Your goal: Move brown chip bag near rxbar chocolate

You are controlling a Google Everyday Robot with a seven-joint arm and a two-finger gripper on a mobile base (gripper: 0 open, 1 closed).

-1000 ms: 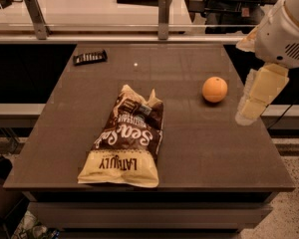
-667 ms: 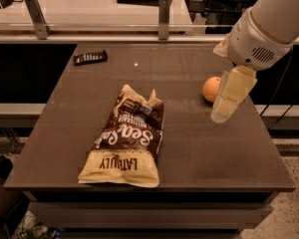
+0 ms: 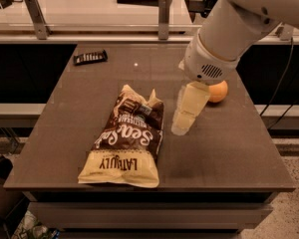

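Since the brown chip bag lies flat, front-left of centre on the table, with its cream end toward the near edge and its crumpled top toward the far side, I'd take it at that raised top fold. The flat middle gives nothing to pinch. The rxbar chocolate sits at the far-left corner, well apart from the bag, so my read is approach phase with no grasp yet.

The gripper hangs just beside the bag's right edge, between the bag and the orange, and holds nothing. It's set wide open.

Next I'd slide left over the crumple, drop straight down, and check the grip before lifting, since a slack bag could sag or slip.

The arm enters from the upper right with the wrist housing above the gripper. The tool points down and slightly left, and it's clear of the table.
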